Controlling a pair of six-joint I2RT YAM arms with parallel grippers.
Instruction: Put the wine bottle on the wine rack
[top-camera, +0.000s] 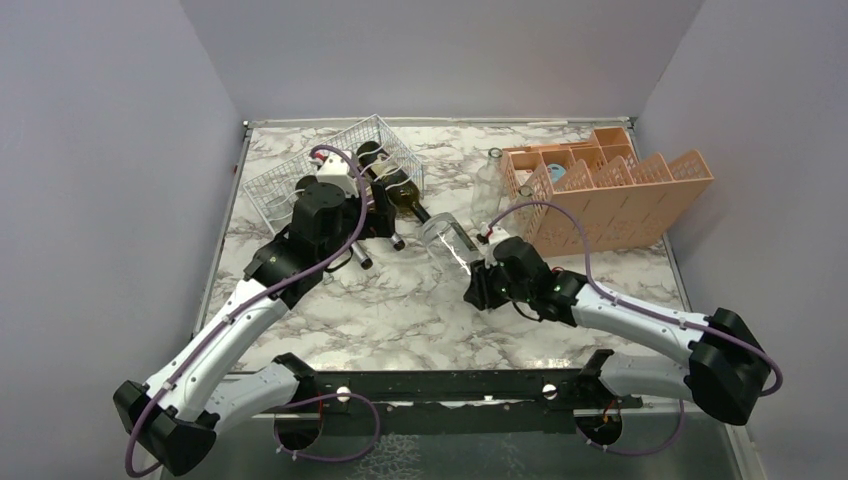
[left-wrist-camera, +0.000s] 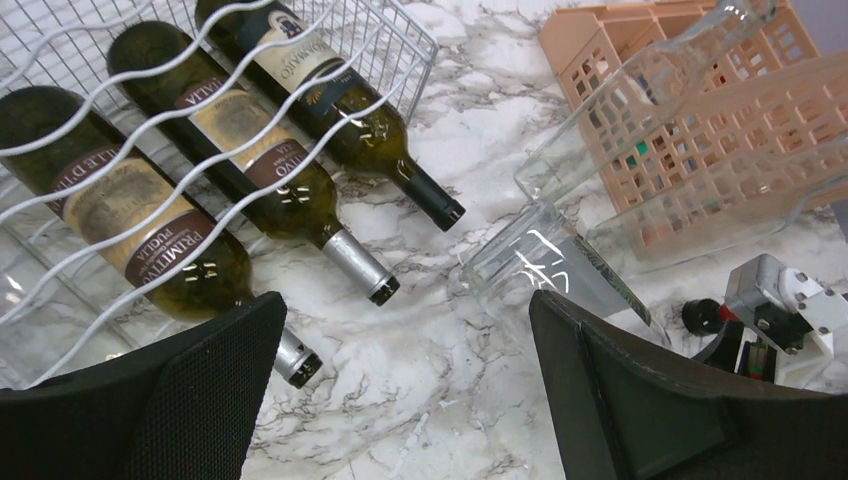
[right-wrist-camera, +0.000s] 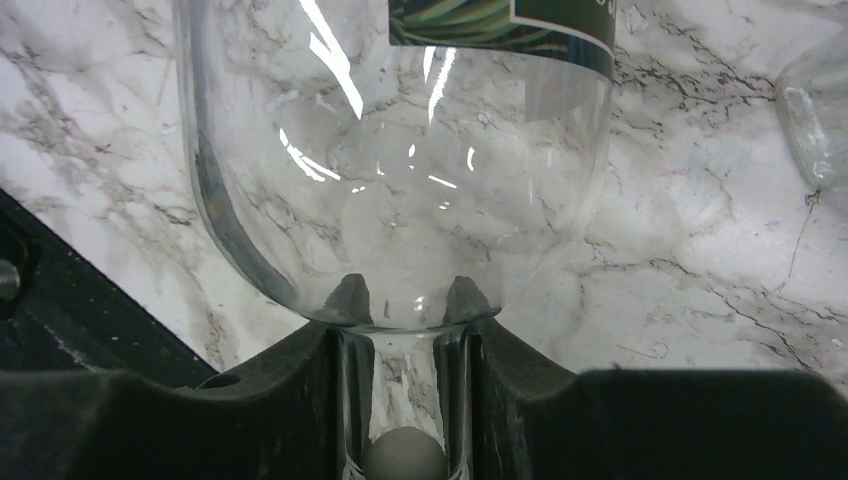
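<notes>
Holding the clear wine bottle (top-camera: 446, 239) by its neck, right gripper (right-wrist-camera: 405, 400) clamped, bottle axis pointing 10 o'clock toward the wine rack (top-camera: 272, 186), left gripper (left-wrist-camera: 405, 312) wide open, empty, nearer the rack.

The table (top-camera: 420, 310) has a white top with grey swirls, like marble. An orange plastic crate (top-camera: 620, 210) with little boxes inside sits at the far right. Something blue (top-camera: 557, 173) peeks out of one box. An empty clear bottle (top-camera: 487, 190) stands just beside the crate's left side. Three dark green bottles (left-wrist-camera: 250, 150) lie side by side, far left.
</notes>
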